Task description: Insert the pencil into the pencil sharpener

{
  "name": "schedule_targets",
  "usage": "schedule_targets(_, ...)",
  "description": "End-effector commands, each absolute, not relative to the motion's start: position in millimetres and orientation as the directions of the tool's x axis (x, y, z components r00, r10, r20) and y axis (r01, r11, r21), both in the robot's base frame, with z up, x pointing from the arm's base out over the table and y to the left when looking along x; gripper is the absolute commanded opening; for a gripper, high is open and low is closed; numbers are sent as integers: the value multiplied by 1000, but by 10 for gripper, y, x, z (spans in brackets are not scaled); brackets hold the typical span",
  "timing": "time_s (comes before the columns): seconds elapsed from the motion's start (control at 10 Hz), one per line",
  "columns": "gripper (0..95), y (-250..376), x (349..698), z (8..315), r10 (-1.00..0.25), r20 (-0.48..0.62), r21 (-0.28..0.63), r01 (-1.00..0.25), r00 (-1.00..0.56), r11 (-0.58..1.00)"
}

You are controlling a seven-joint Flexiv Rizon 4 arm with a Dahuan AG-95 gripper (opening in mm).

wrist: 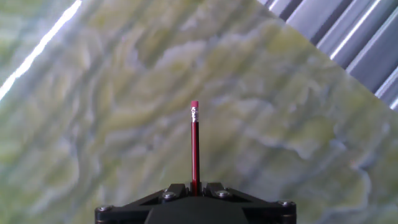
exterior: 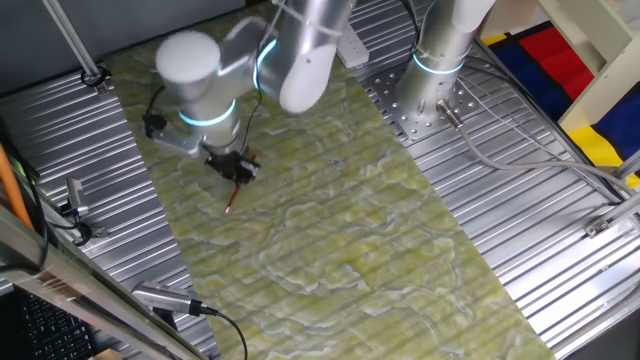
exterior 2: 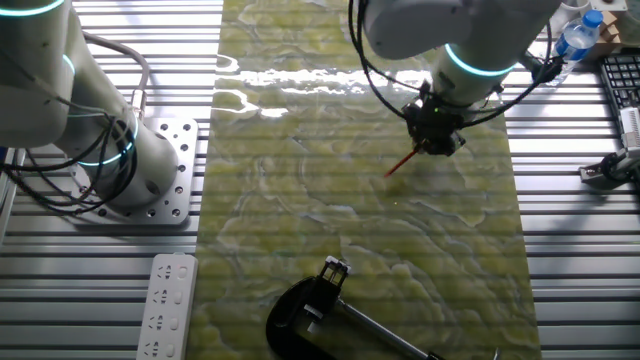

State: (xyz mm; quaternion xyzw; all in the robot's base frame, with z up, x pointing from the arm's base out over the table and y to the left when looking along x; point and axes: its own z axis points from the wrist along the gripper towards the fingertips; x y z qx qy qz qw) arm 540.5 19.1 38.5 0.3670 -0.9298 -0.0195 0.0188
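Note:
My gripper (wrist: 194, 188) is shut on the thin red pencil (wrist: 194, 146), which sticks straight out from between the fingers above the green marbled mat. In one fixed view the gripper (exterior: 233, 168) hangs over the mat's left part, with the pencil (exterior: 233, 200) pointing down at a slant and its end close to the mat. In the other fixed view the gripper (exterior 2: 437, 138) holds the pencil (exterior 2: 400, 162) slanting down to the left. The black round pencil sharpener (exterior 2: 285, 325) lies at the mat's near edge, far from the gripper. It is hidden in the other two views.
A long grey metal rod (exterior 2: 375, 328) lies beside the sharpener. A white power strip (exterior 2: 165, 305) lies on the ribbed metal table. A second arm's base (exterior 2: 150, 190) stands to the left. A water bottle (exterior 2: 580, 38) and a keyboard (exterior 2: 622, 80) are at the far right.

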Motion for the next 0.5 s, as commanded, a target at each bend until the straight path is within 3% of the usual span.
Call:
schedule_targets(0.1, 0, -105, 5227, 505, -730, 24, 60, -727, -683, 683)
schedule_targets(0.5, 0, -543, 4936, 659, -767, 19, 68, -765, -641, 640)
